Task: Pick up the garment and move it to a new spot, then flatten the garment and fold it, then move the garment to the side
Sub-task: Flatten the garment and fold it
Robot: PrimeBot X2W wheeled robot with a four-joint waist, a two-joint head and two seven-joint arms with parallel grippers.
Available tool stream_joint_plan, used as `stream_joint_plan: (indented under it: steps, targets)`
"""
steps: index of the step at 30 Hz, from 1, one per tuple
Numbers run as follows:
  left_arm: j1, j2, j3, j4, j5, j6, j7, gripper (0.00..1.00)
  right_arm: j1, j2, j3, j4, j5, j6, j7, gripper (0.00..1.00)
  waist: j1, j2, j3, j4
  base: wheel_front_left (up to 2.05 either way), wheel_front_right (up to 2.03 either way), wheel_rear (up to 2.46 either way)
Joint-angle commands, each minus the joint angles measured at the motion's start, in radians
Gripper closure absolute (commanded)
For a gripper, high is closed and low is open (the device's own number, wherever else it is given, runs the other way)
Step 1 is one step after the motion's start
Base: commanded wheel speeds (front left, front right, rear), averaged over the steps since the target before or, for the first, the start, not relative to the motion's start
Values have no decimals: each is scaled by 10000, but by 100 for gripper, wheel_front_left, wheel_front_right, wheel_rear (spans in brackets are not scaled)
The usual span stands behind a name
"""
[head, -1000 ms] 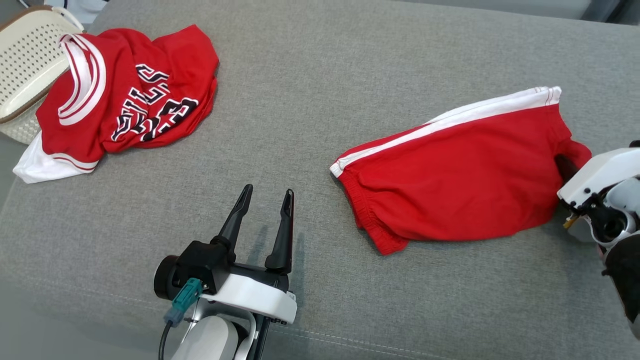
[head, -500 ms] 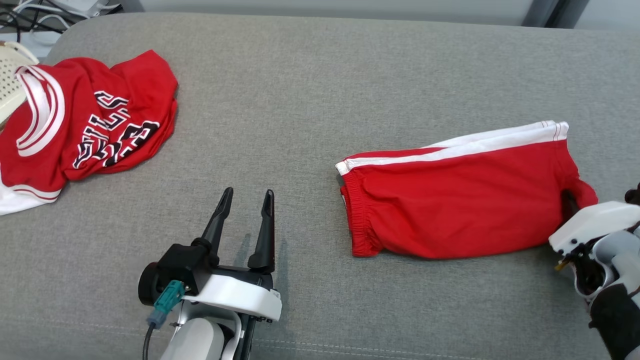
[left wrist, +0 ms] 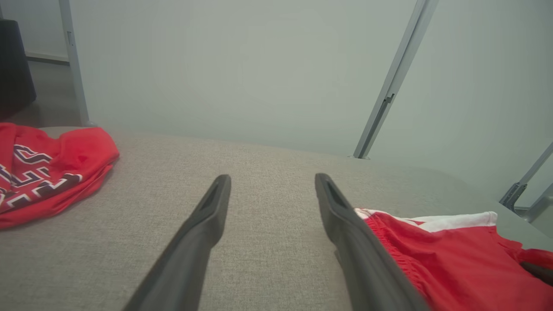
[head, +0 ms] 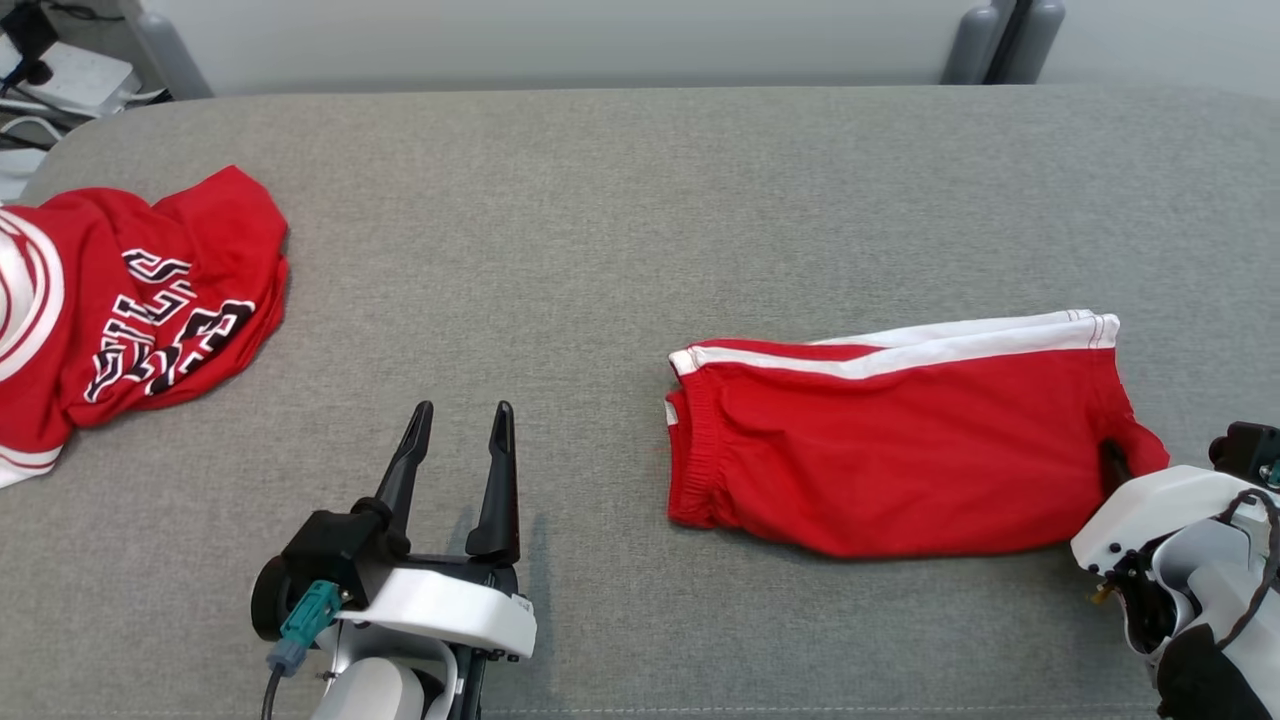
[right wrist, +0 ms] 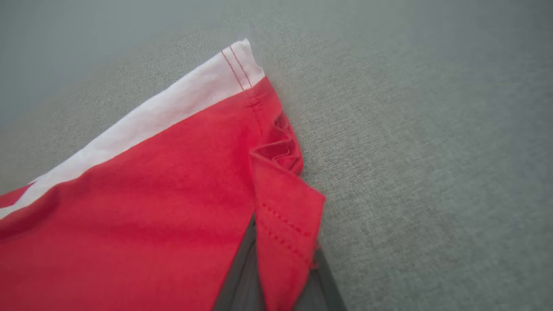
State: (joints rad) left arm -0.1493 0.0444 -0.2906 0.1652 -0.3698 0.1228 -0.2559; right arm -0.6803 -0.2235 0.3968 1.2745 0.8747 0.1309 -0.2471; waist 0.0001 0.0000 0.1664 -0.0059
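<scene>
The head camera has tipped up, so the far edge of the grey cushion [head: 600, 110] now shows and the red shirt [head: 140, 310] sits further left. The red shorts [head: 900, 450], pinched by the right gripper [head: 1110, 463], now lie straighter across the view.

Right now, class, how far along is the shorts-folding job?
Not done yet: the shorts lie folded in half, flat on the cushion. In hand: the right tool is shut on a hem corner. Remaining: straightening that corner, then moving them aside; the left tool hovers open, empty.
</scene>
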Motion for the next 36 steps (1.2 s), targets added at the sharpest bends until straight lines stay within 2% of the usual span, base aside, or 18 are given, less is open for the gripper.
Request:
stream_joint_plan:
  steps: [1,2,3,4,9,14,18,23,30,36]
  targets:
    - [-122,58,338,-205,17,-86,-59,0,251,-119,34,-138,-262,-2,-143,82,-1,0,-86,-138,0,0,0]
    - [-122,58,338,-205,17,-86,-59,0,251,-119,34,-138,-262,-2,-143,82,-1,0,-86,-138,0,0,0]
    - [-110,58,341,-195,19,-86,-59,0,277,-143,-71,-183,-409,-2,-143,68,-1,0,-117,-186,0,0,0]
    - [-97,58,348,-186,19,-87,-59,0,298,-188,-196,-254,-575,-2,-144,0,-1,0,-144,-226,0,0,0]
    - [-13,58,414,-174,22,-87,-59,0,708,-413,-1366,-1311,-1540,-2,-145,0,-1,0,-334,-411,0,0,0]
    - [97,58,368,-294,-12,-3,-59,0,1833,-460,-2484,-3519,-3239,-2,-146,0,-1,0,-470,-526,0,0,0]
    - [225,58,276,-359,-59,51,-59,0,3133,-147,-2228,-5553,-4029,-2,-146,0,-1,0,-608,-588,0,0,0]
    - [423,58,127,-430,-32,99,-59,0,4447,-576,-1598,-7447,-4264,-2,-146,0,-1,0,-759,-651,0,0,0]
    - [720,58,21,-588,12,187,-59,0,5811,-536,-2303,-9006,-4876,-2,-146,0,-1,0,-932,-697,0,0,0]
    - [942,58,64,-614,7,210,-59,0,6488,-298,-2703,-9475,-5106,-2,-147,0,-1,0,-1049,-758,0,0,0]
